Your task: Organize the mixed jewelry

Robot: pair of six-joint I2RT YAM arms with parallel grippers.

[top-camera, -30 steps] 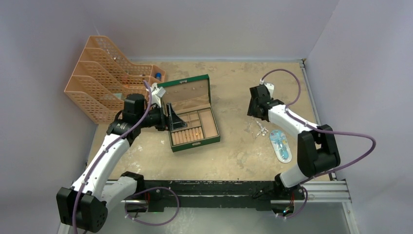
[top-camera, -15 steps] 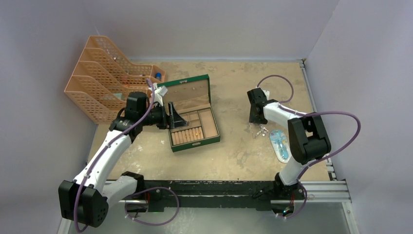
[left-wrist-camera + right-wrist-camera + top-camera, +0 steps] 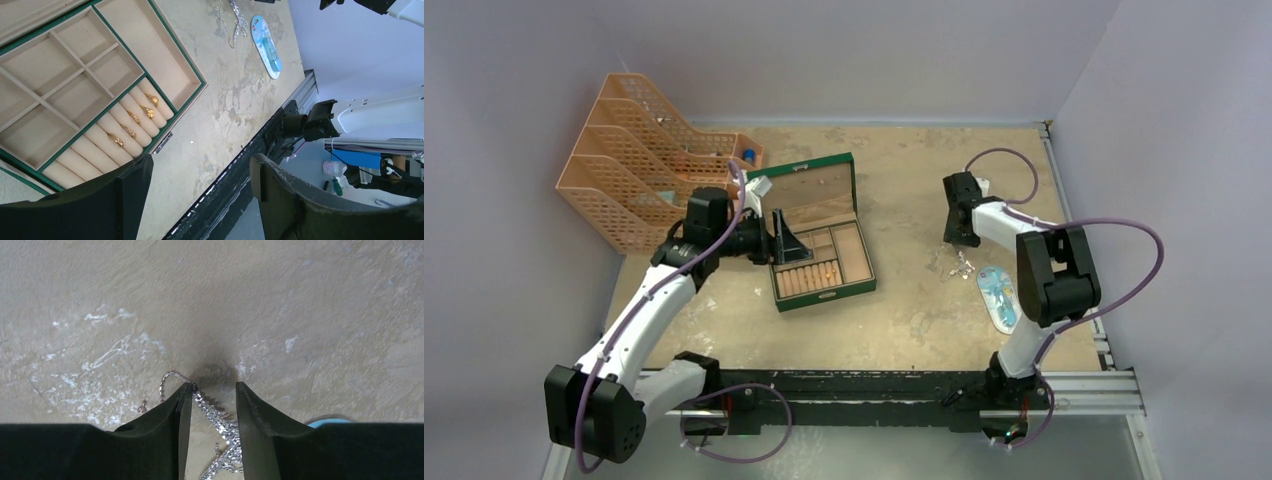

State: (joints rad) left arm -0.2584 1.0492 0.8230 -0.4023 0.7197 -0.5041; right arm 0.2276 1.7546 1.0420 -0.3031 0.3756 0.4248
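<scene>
Between your right gripper's (image 3: 212,386) narrowly parted fingers, flat on the tabletop (image 3: 310,315), lies the silver chain tangle (image 3: 222,427): light, limp, slippery, likely to snag. Pinch its dense middle, not a stray strand. Your left gripper (image 3: 201,161) hangs wide and empty beside the green box (image 3: 155,45) holding the gold rings (image 3: 134,119).

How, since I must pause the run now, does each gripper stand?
Left gripper: open, holding nothing.
Right gripper: open, astride the silver chain, not clamped on it.
</scene>
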